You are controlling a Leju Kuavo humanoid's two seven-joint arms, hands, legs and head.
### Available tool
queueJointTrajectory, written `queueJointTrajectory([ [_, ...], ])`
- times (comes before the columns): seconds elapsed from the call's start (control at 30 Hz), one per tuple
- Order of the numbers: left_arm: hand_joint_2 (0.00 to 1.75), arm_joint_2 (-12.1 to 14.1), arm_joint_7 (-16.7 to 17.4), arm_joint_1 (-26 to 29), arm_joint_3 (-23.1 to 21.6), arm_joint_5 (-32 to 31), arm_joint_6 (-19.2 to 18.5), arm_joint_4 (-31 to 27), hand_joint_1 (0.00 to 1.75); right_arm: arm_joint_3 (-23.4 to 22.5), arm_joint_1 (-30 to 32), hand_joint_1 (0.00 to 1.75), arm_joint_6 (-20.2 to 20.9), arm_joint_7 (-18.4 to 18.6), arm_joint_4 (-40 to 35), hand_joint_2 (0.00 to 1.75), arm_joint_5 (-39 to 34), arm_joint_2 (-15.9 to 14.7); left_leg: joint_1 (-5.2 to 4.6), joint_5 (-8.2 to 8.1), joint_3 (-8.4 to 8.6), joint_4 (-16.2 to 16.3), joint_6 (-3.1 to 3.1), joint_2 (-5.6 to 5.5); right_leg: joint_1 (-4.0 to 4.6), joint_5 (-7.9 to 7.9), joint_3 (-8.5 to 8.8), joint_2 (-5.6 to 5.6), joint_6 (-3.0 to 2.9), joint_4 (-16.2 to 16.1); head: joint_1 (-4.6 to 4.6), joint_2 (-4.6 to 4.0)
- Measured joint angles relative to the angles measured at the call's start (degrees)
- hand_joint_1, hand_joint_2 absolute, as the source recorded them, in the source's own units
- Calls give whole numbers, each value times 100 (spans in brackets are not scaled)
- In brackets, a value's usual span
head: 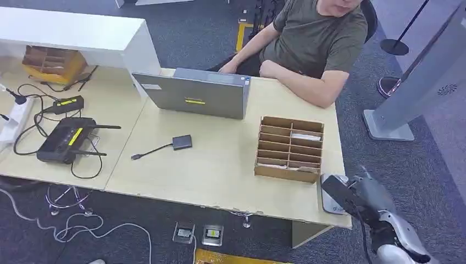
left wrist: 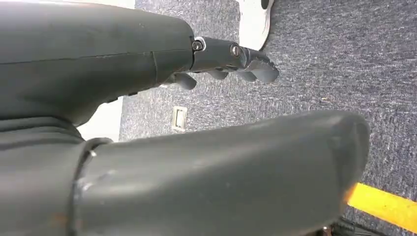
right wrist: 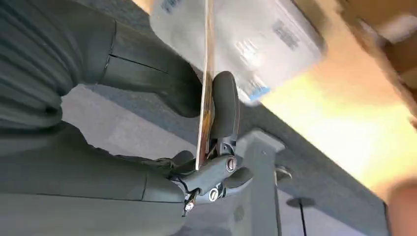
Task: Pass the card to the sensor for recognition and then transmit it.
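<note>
The right hand (right wrist: 216, 147) pinches the card (right wrist: 205, 88) edge-on between thumb and fingers, holding it just over the white sensor (right wrist: 246, 39) at the tabletop's (head: 220, 165) near right corner, beside the cardboard organizer (head: 289, 148), while the left hand (left wrist: 231, 61) hangs empty, fingers loosely apart, above the carpet (left wrist: 344, 59).

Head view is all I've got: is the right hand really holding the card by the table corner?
Observer: Yes. The right wrist view shows the card edge-on, pinched between the right hand thumb and a finger.
Operator: Is it at the sensor?
Observer: Its far edge overlaps the white sensor there; I cannot tell whether they touch.
Operator: And the left hand?
Observer: The left hand hangs over grey carpet, holding nothing.
</note>
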Motion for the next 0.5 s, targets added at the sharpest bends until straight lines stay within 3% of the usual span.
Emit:
queueJointTrajectory([
  [0.17,0,33,0,0,0,26,13,0,0,-328,-697,175,424,455,-1054,175,389,-179,-1,3,3,0,-4,8,-1,1,0,2,0,2,2,0],
  [0.5,0,7,2,2,0,39,46,0,0,-902,-1995,175,1239,496,-1726,175,332,-400,-3,4,-1,1,-2,7,-3,2,-1,1,2,0,2,0],
])
